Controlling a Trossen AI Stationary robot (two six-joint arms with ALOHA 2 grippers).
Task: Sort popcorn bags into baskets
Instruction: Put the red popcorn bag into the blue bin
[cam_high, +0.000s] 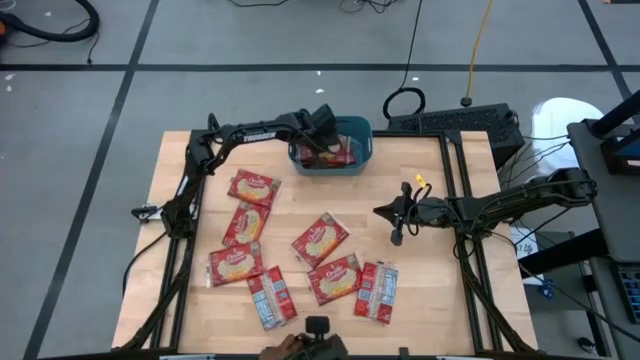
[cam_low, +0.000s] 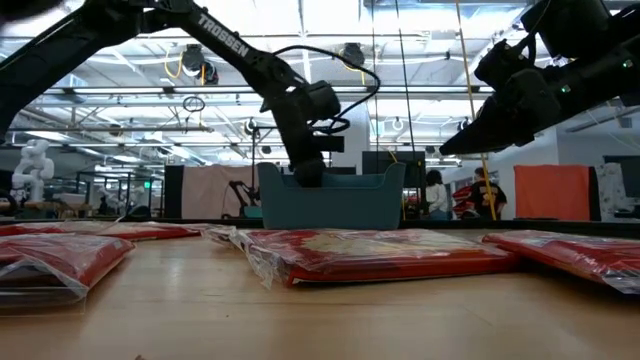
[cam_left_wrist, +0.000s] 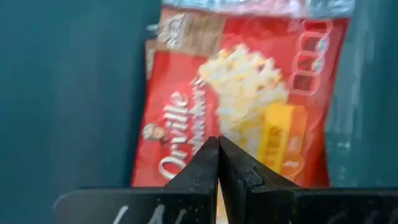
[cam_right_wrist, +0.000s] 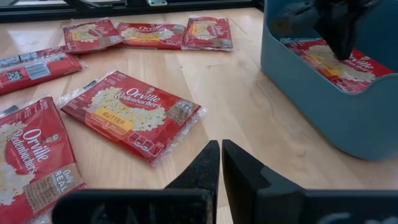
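The teal basket stands at the table's far edge, with at least one red popcorn bag lying flat in it, label up. My left gripper is down inside the basket, shut, its fingertips right at that bag. Several more popcorn bags lie flat on the wood nearer the front, among them one in the middle and one at the far left. My right gripper hangs shut above the table's right half, clear of everything. My left gripper comes slanting down from the table's left into the basket, and its shut fingertips stand over the label side of the bag there. Whether they touch the bag I cannot tell.
Bare wood lies between the basket and the loose bags. A small camera sits at the near edge. A black box and cables lie beyond the far right corner. People stand in the room behind.
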